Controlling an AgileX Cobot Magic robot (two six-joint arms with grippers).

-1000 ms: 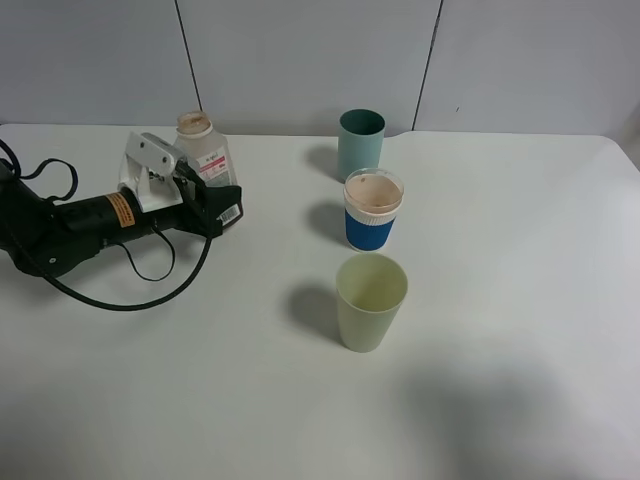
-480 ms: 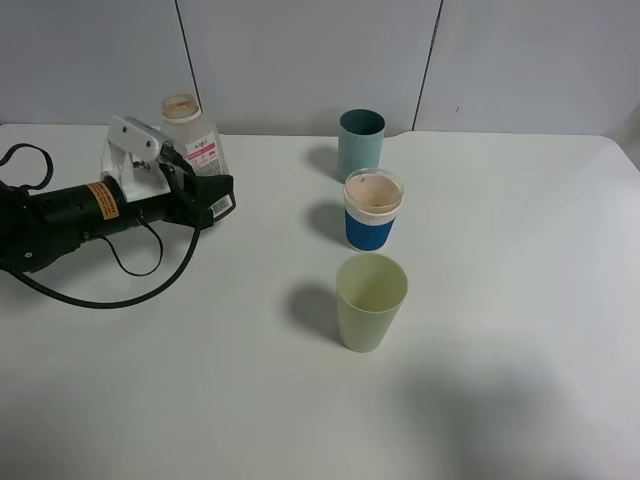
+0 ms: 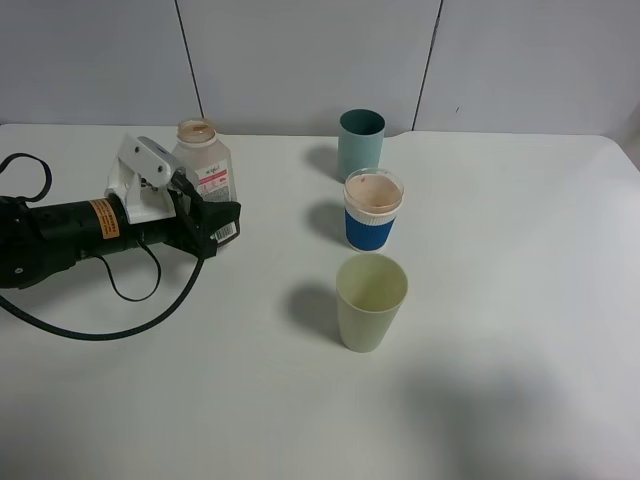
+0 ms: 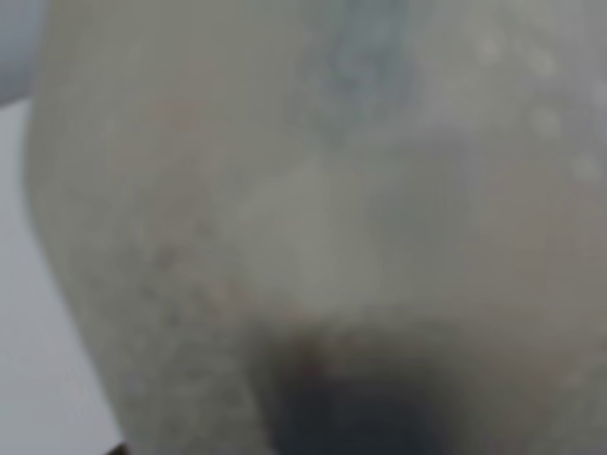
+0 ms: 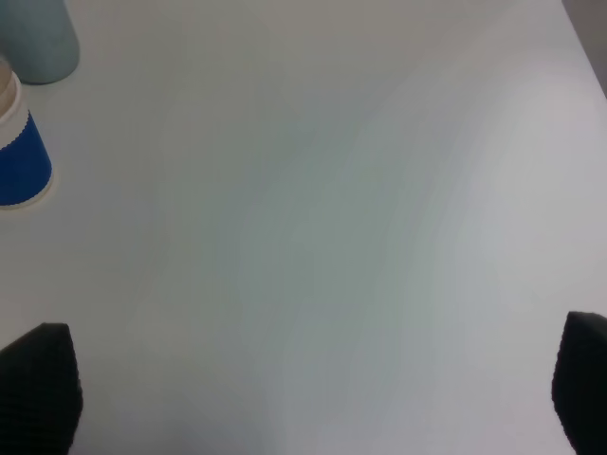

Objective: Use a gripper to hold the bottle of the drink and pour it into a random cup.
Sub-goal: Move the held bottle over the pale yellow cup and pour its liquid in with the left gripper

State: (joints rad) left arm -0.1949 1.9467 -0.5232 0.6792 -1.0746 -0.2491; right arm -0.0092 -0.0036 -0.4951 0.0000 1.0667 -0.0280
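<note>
The bottle of the drink (image 3: pixel 206 165) stands upright at the left of the table, its wide tan mouth uncovered. My left gripper (image 3: pixel 212 212) is shut on its lower body, with the black arm lying low and stretching off to the left. In the left wrist view the bottle (image 4: pixel 313 218) fills the picture as a pale blur with a dark patch low down. The pale yellowish-green cup (image 3: pixel 371 300) stands near the table's middle, well to the right of the bottle. My right gripper (image 5: pixel 308 398) hovers open over bare table, with only its dark fingertips (image 5: pixel 38 389) showing.
A blue-and-white paper cup (image 3: pixel 373 210) and a teal cup (image 3: pixel 360 142) stand in a row behind the green cup. Both also appear in the right wrist view: the paper cup (image 5: pixel 19 152) and the teal cup (image 5: pixel 38 38). A black cable (image 3: pixel 120 320) loops over the table beside the left arm.
The left arm carried the bottle back and to the left, then brought it right again to about where it began. The cups have not moved.
</note>
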